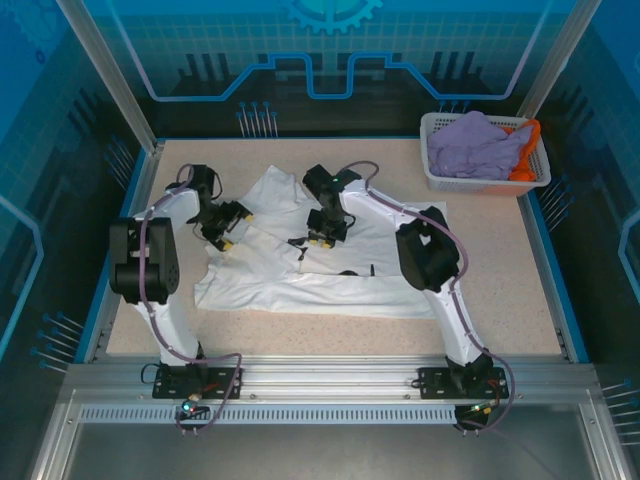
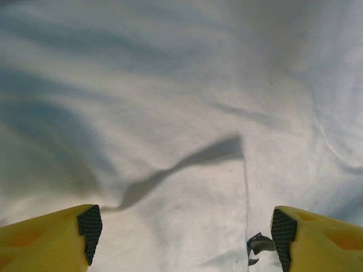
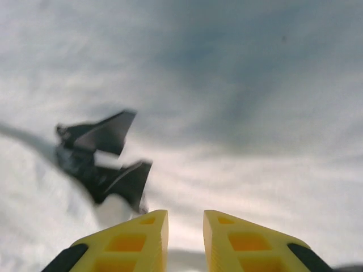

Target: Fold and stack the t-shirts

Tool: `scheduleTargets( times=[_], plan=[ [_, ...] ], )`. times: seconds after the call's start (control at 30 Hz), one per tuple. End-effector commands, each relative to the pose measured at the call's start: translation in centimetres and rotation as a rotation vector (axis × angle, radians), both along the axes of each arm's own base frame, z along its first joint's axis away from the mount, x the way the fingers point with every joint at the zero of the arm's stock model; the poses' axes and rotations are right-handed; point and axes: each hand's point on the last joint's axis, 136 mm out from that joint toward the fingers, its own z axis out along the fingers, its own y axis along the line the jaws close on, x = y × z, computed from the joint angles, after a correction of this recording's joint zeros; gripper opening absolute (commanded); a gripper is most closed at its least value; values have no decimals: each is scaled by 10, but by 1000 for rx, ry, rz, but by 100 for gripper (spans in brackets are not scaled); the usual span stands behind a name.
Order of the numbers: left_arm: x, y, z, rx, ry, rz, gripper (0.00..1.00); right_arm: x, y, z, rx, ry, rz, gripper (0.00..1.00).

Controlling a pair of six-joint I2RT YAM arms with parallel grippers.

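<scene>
The white t-shirt (image 1: 300,285) is partly folded over itself at the centre of the surface (image 1: 500,290), with both arms lowered onto it. The left pincer (image 2: 185,235) is held wide open over wrinkled white cloth, with nothing gripped. The right pincer (image 3: 186,226) is drawn almost together, leaving a narrow slit. Whether cloth is pinched cannot be told. Black printed marks (image 3: 102,161) are seen just left of it. In the upper right, the lavender shirt (image 1: 475,145) and the orange shirt (image 1: 527,160) are heaped in a white basket (image 1: 480,183), well apart from the arms.

Left claw (image 2: 181,235) agape, right claw (image 3: 185,226) near-closed.
</scene>
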Motion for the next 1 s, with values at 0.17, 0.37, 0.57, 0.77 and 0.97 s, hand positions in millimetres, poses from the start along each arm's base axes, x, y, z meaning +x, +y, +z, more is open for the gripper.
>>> scheduleTargets(
  times=[0.17,0.37,0.57,0.77,0.97],
  plan=[
    [-34,-19,67,33,-153,-103,40,-30,64,30,187,-79,203,23],
    [-66,-62,7,-87,-59,-162,31,-24,79,-6,161,26,247,21],
    [-105,-33,-57,61,118,-162,32,-8,49,-46,52,103,163,21],
    [-105,-15,-50,64,103,-123,51,25,35,-7,79,-20,136,33],
    [-78,-19,11,56,-19,-148,84,26,30,61,135,-189,193,46]
  ],
)
